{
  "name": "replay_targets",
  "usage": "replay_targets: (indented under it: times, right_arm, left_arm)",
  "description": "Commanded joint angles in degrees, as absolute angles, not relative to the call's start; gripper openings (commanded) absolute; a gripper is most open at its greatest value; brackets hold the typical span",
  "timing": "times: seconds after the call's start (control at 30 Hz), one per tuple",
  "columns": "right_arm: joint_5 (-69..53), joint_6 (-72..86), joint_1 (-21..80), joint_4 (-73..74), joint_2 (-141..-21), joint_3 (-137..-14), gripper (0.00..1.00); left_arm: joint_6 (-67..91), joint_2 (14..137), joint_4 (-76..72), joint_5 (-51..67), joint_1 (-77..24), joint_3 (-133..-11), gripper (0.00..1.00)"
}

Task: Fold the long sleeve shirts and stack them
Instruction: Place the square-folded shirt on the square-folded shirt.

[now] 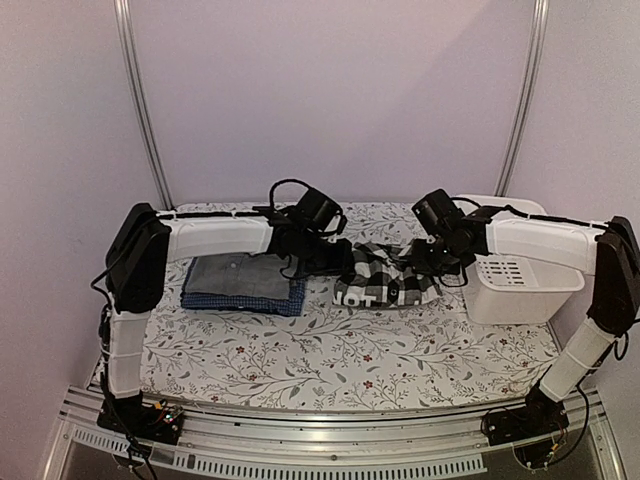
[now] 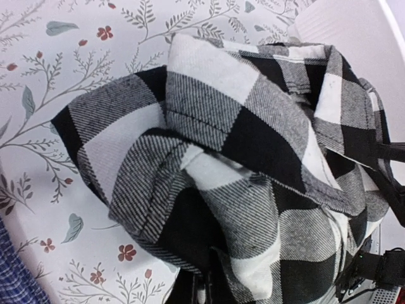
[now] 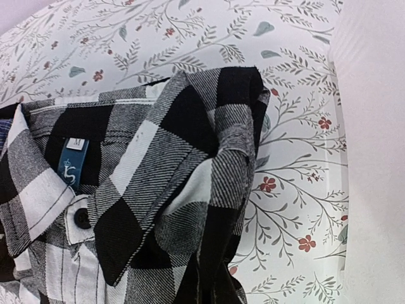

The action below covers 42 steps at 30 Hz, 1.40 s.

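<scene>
The black-and-white checked shirt [image 1: 385, 278] hangs bunched over the middle of the table between both grippers. It fills the left wrist view [image 2: 240, 126], and the right wrist view shows its collar and label [image 3: 145, 164]. My left gripper [image 1: 322, 252] is at its left end, with its fingers [image 2: 205, 290] pinched shut on a fold of the cloth. My right gripper [image 1: 422, 255] is at its right end, shut on a dark fold [image 3: 221, 285], its fingertips hidden by cloth. The grey shirt [image 1: 238, 275] lies folded on top of the blue shirt [image 1: 245, 300] at the left.
A white plastic basket [image 1: 520, 285] stands at the right, close to the right arm; its wall shows in the right wrist view [image 3: 373, 126]. The flower-print table cover [image 1: 330, 350] lies bare at the front. A corner of the blue shirt [image 2: 11, 272] shows in the left wrist view.
</scene>
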State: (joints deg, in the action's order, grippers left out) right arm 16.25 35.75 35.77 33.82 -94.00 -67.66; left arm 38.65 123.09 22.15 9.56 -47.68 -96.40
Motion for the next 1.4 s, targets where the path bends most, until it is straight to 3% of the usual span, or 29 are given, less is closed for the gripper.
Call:
replay_targets:
  times: [0.0,0.4,0.73,1.17,1.3,1.37]
  right_arm:
    - [17.3,35.2,38.7,36.8,-92.2,-74.2,0.0]
    - [13.9,36.8,48.3,32.9,-104.9,-95.9,0.0]
    - [7.4,40.4,52.8,24.9,-121.6,-115.5,0.0]
    - [-4.7,46.7,53.7,14.3,-132.9,-120.0,0.0]
    - [-5.8,47.7,54.2,14.4,-133.8,-118.2,0.14]
    - [-5.5,47.5,54.2,14.5,-132.7,-115.6,0.22]
  left_arm:
    - [36.9,117.1,24.2,7.7,-47.7,-96.9,0.0]
    - [34.2,99.0,28.6,4.7,-39.5,-83.9,0.0]
    - [29.5,85.4,32.2,6.7,-25.5,-74.0,0.0]
    - [24.7,83.6,31.3,10.2,-11.7,-66.4,0.0]
    - [24.0,85.5,29.7,10.8,-8.7,-63.6,0.0]
    - [23.1,86.8,29.1,11.6,-7.0,-62.9,0.1]
